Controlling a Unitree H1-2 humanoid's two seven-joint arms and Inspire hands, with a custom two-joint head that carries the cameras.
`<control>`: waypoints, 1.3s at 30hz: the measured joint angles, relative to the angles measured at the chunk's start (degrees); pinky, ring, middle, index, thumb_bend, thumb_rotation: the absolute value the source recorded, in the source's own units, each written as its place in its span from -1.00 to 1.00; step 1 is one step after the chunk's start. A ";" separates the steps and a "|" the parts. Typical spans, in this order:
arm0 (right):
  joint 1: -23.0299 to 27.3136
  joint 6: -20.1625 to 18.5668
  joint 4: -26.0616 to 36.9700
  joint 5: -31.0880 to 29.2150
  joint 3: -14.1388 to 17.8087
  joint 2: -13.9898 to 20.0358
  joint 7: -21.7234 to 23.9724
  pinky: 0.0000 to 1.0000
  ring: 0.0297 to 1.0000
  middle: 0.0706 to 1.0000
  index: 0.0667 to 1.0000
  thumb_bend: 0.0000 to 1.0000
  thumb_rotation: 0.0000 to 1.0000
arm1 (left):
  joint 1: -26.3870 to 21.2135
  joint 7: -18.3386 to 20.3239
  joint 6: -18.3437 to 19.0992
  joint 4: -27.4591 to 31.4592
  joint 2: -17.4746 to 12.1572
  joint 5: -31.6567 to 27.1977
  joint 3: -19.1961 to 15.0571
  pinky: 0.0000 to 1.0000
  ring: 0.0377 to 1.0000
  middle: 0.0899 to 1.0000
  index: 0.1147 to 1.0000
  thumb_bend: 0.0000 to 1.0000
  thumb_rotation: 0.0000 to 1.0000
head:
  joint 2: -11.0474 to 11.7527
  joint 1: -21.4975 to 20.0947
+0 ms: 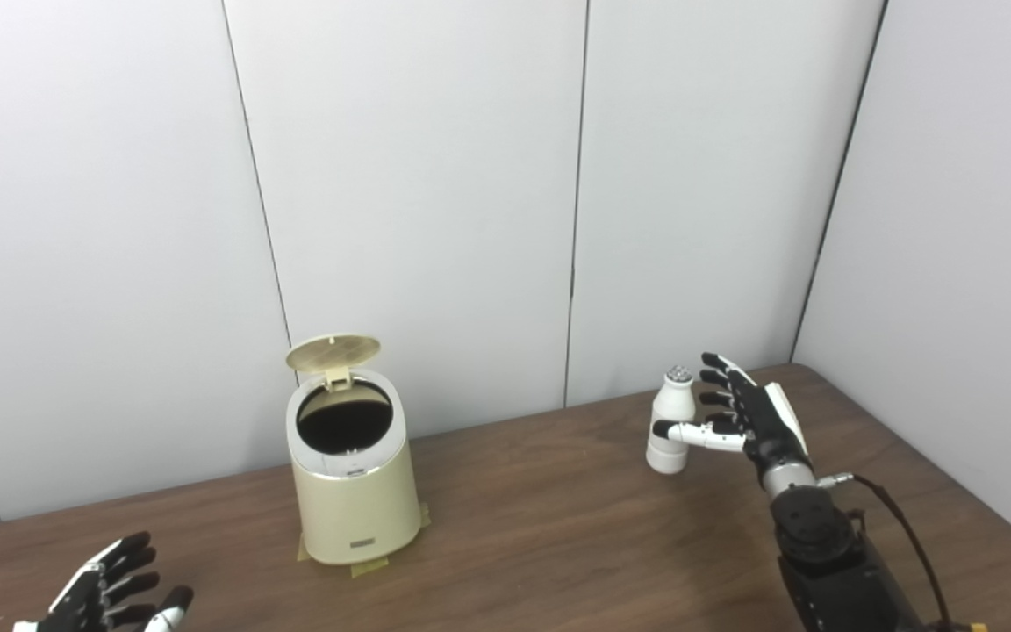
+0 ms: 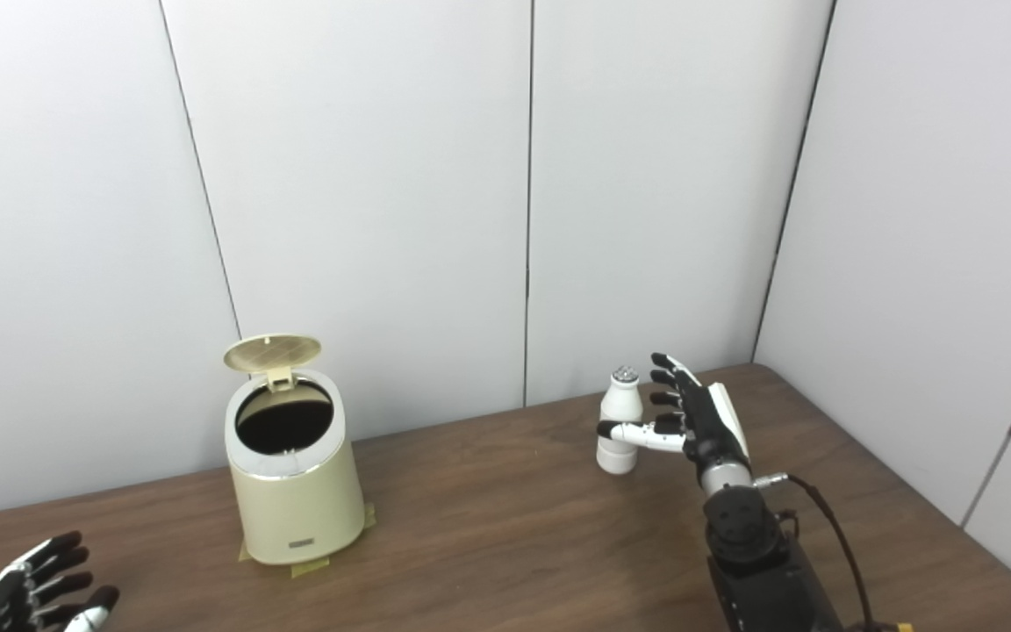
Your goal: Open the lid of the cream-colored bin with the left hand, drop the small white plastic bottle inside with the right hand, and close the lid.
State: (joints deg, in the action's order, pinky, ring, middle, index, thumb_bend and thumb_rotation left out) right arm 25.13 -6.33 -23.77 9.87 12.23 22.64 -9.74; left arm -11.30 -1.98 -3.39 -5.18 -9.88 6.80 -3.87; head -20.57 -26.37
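Observation:
The cream-colored bin [image 1: 352, 491] stands on the table at the left of middle. Its lid [image 1: 333, 352] is tipped up and open, and the dark inside shows. The small white plastic bottle [image 1: 671, 420] stands upright on the table at the right. My right hand [image 1: 747, 416] is open right beside the bottle, thumb across its front, fingers apart and not closed on it. My left hand [image 1: 111, 590] is open and empty at the bottom left corner, well away from the bin.
The brown wooden table [image 1: 541, 527] ends near a white panel wall [image 1: 418, 193] behind and a side wall at the right. Tape strips [image 1: 369, 568] hold the bin's base to the table. A black cable [image 1: 905, 527] runs along my right forearm.

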 measured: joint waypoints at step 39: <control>2.25 11.81 -11.73 1.96 -2.19 -4.41 -14.44 -0.34 -0.23 -0.18 0.05 0.07 -1.00 | 0.51 0.64 0.56 2.03 -0.55 1.16 0.29 0.38 0.50 0.54 0.58 0.04 -1.00 | -1.23 0.09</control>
State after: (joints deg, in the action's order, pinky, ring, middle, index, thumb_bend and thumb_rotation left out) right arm 27.38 5.49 -35.50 11.83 10.04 18.23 -24.18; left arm -10.80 -1.34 -2.83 -3.15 -10.43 7.95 -3.58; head -21.80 -26.28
